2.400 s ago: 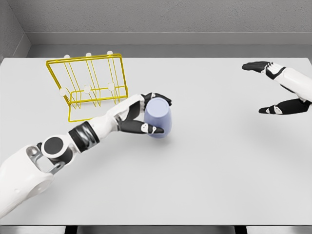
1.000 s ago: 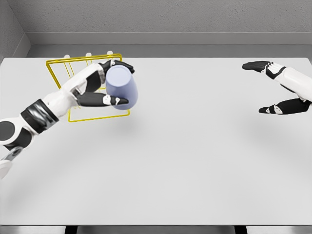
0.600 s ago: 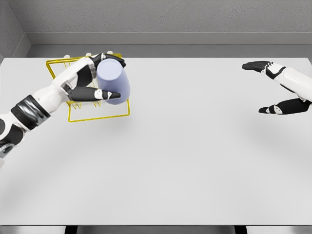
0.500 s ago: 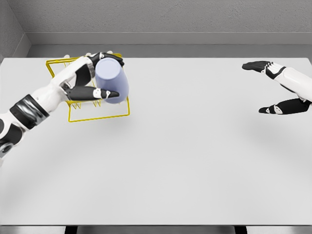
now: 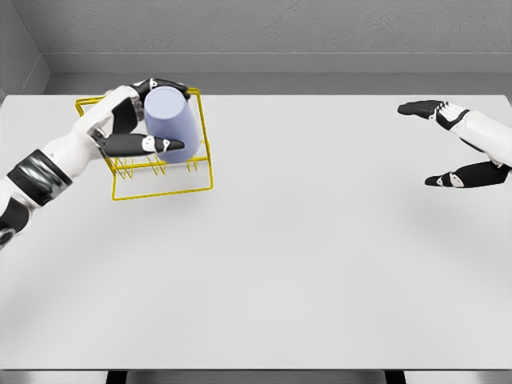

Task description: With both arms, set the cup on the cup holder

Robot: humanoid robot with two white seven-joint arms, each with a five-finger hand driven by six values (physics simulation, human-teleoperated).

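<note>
The cup (image 5: 170,124) and the left hand (image 5: 132,120) cover much of the upper part of the yellow cup holder (image 5: 164,188), so its pegs are mostly hidden, and whether the cup touches one cannot be told. The left arm runs off the left edge. The right hand (image 5: 456,148) is cut at the wrist by the right edge.

Tabletop (image 5: 320,264): plain white, matte, filling most of the head view; its near edge is running along the bottom of the picture, with a dark strip showing below it. Back wall (image 5: 280,28): grey, rough-textured, rising behind the far edge. A grey ledge (image 5: 320,82) is lying between the wall's foot and the tabletop. Left wall (image 5: 16,48): same grey, meeting the back wall in a corner at upper left. Light is falling soft and even, casting only faint shadows.
</note>
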